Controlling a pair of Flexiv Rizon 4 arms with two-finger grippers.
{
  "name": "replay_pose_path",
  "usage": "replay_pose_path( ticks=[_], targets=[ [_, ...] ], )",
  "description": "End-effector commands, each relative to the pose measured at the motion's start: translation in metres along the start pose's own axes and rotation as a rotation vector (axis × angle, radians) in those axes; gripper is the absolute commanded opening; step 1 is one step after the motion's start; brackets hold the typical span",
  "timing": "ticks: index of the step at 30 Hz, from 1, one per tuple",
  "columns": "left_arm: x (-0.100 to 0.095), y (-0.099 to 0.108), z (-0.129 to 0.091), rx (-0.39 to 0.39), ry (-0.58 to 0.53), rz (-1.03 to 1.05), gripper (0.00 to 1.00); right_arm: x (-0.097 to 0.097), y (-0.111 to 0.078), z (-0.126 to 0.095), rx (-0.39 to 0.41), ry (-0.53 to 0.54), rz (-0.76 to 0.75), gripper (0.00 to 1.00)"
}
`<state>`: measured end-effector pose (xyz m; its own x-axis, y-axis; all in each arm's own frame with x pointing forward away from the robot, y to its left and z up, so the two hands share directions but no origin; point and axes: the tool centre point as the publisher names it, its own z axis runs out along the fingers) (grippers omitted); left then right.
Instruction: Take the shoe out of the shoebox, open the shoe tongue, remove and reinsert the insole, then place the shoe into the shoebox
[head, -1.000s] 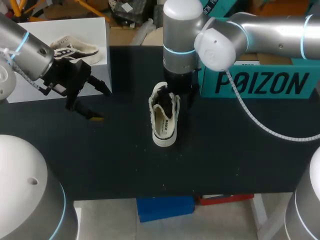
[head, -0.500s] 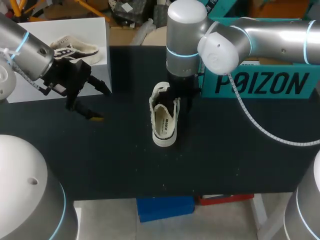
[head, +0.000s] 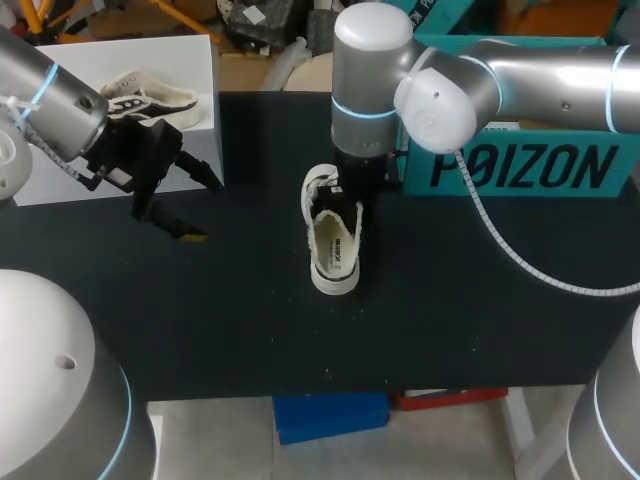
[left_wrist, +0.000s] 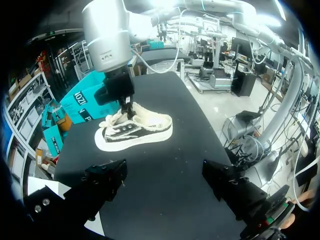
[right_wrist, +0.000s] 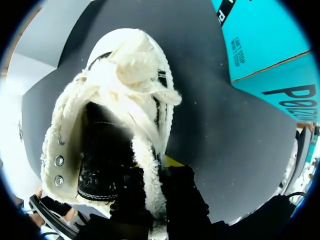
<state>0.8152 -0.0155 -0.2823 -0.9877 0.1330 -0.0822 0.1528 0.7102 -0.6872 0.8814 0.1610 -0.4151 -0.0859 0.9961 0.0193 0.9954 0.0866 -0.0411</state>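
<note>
Shoe (head: 334, 243) slid slightly to the right with right gripper (right_wrist: 153, 172); only its wrist view shows fingers pinching the fleecy side wall. Left gripper (left_wrist: 165, 182) spread wide, well apart.

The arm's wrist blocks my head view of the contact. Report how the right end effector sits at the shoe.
Observer: In the right wrist view the right end effector pinches the shoe by its fleecy rim, one finger inside and one outside.
Operator: Confirm the shoe is not lifted.
Observer: In the left wrist view its sole appears to lie flat on the table.
Operator: Describe its side wall.
Observer: It is black with pale markings, above a white sole.
</note>
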Motion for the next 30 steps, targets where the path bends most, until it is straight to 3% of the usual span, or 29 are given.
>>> replay_pose_path(
  ticks=[1, 7, 10, 13, 17, 20, 26, 27, 30],
  targets=[
    [0.001, 0.0, -0.001, -0.004, 0.0, -0.001, 1.0, -0.005, -0.003, -0.015, -0.003, -0.003, -0.001, 0.0],
    [0.001, 0.0, -0.001, -0.004, 0.0, -0.001, 1.0, -0.017, -0.006, -0.045, -0.017, -0.011, -0.032, 0.0],
    [0.001, 0.0, -0.001, -0.004, 0.0, -0.001, 1.0, -0.026, -0.007, -0.072, -0.012, -0.002, -0.08, 0.0],
    [0.001, 0.0, -0.001, -0.004, 0.0, -0.001, 1.0, -0.036, -0.004, -0.104, -0.005, 0.015, -0.166, 0.0],
    [0.001, 0.0, -0.001, -0.004, 0.0, -0.001, 1.0, -0.043, -0.001, -0.16, -0.075, 0.019, -0.311, 0.0],
    [0.001, 0.0, -0.001, -0.004, 0.0, -0.001, 1.0, -0.051, 0.002, -0.197, -0.089, 0.079, -0.507, 0.0],
    [0.001, 0.0, -0.001, -0.004, 0.0, -0.001, 1.0, -0.056, -0.005, -0.247, 0.075, 0.153, -0.995, 0.0],
    [0.001, 0.0, -0.001, -0.004, 0.0, -0.001, 1.0, -0.059, -0.006, -0.251, 0.112, 0.111, -1.026, 0.0],
    [0.001, 0.0, -0.001, -0.004, 0.0, -0.001, 1.0, -0.065, -0.01, -0.26, 0.181, 0.136, -1.075, 0.0]
  ],
)
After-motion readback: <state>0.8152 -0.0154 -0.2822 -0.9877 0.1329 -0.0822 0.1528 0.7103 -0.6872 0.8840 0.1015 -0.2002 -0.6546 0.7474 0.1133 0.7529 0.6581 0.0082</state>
